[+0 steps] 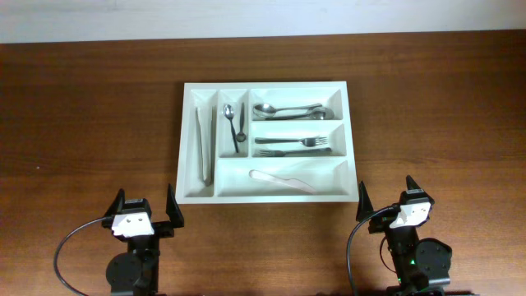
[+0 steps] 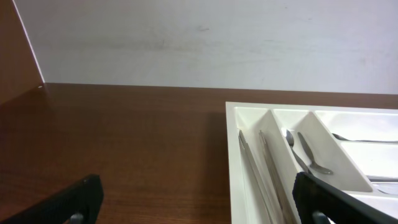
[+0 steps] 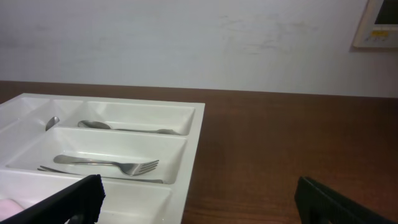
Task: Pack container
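The white cutlery tray (image 1: 263,85) sits in the middle of the counter (image 1: 90,123) with spoons (image 1: 288,109), forks (image 1: 292,142) and a pale knife (image 1: 283,178) sorted in its compartments, while the left tool (image 1: 145,197) and right tool (image 1: 386,193) rest spread wide and empty at the near edge, so packing looks done, with nothing loose to pick next.

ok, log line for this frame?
left gripper: open, empty | right gripper: open, empty | container: utensils in all five compartments
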`<state>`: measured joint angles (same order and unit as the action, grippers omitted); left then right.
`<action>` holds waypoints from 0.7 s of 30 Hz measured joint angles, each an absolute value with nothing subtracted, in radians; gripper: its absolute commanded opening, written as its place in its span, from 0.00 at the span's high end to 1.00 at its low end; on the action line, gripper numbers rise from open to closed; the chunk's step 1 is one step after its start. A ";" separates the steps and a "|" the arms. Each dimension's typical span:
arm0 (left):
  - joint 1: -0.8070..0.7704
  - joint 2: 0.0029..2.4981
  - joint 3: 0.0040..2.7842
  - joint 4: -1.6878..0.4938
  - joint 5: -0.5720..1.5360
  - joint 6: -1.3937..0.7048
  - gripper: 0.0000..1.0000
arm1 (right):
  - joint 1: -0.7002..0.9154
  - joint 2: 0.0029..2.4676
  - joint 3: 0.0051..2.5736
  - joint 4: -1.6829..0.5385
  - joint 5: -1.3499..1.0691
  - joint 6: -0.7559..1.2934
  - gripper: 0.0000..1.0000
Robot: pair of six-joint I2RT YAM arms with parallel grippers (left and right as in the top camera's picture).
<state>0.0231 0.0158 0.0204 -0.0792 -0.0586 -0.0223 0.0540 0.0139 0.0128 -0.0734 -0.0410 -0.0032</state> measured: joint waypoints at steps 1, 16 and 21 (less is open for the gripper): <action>0.023 0.016 0.020 -0.079 -0.059 -0.022 0.01 | 0.054 0.014 0.013 -0.073 -0.041 -0.004 0.01; 0.023 0.016 0.020 -0.079 -0.059 -0.022 0.01 | 0.054 0.014 0.013 -0.073 -0.041 -0.004 0.01; 0.023 0.016 0.020 -0.079 -0.059 -0.022 0.01 | 0.054 0.014 0.013 -0.073 -0.041 -0.003 0.01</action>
<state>0.0231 0.0158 0.0204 -0.0792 -0.0586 -0.0223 0.0540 0.0139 0.0128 -0.0734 -0.0410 -0.0032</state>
